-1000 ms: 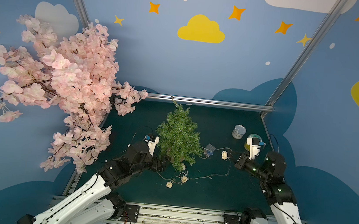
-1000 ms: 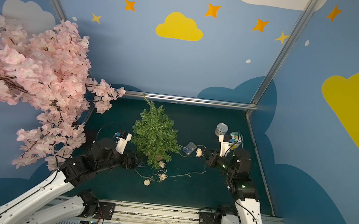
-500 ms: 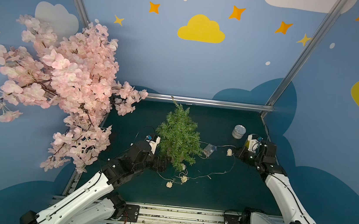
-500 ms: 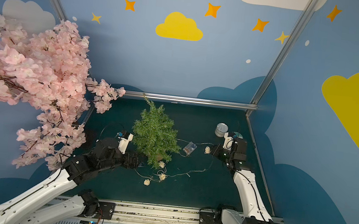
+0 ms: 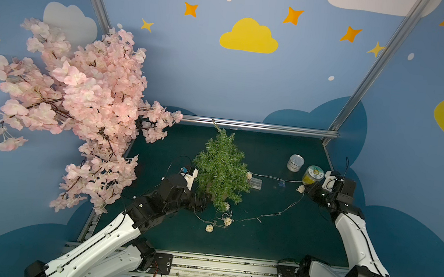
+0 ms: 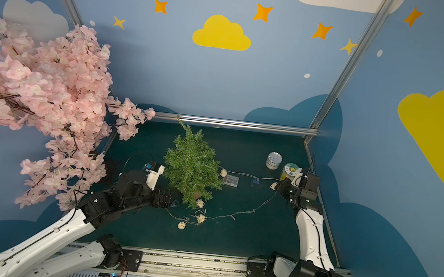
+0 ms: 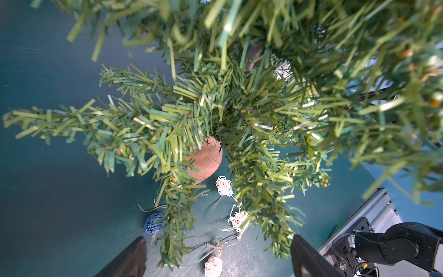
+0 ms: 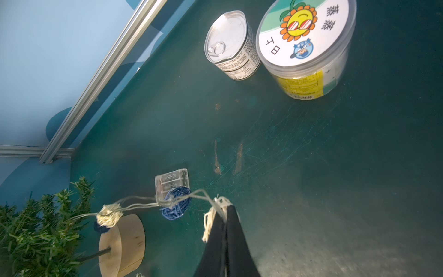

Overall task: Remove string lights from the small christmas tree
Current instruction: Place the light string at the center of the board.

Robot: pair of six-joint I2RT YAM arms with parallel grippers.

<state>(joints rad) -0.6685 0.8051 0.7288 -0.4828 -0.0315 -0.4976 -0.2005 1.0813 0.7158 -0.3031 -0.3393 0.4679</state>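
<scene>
string lights (image 5: 227, 221): mostly off the small christmas tree (image 5: 220, 170), by the look of it. one slack run of wire and cream balls lies on the mat just in front of the tree's base. another run stretches from the branches on the tree's right-arm side, past the clear battery box (image 5: 256, 182) lying just beside the tree, out to the right gripper (image 8: 226, 208).

right gripper: jaws pressed together on a cream ball (image 5: 300, 188) and its wire, well out from the tree.

left gripper (image 7: 219, 237): jaws spread wide, nothing in them, low by the tree's wooden base (image 7: 206, 163).

handling, my guess: very light and limp, with thin wire that kinks easily. the woven balls are soft but apt to snag on bristly needles. the branch-tip ball (image 5: 248, 175) may be caught there. best hold is the wire right beside a ball, or the ball itself. the battery box is the only stiff part. the tree looks light too, so a hard pull would likely drag it. the open gripper could steady the base.
</scene>
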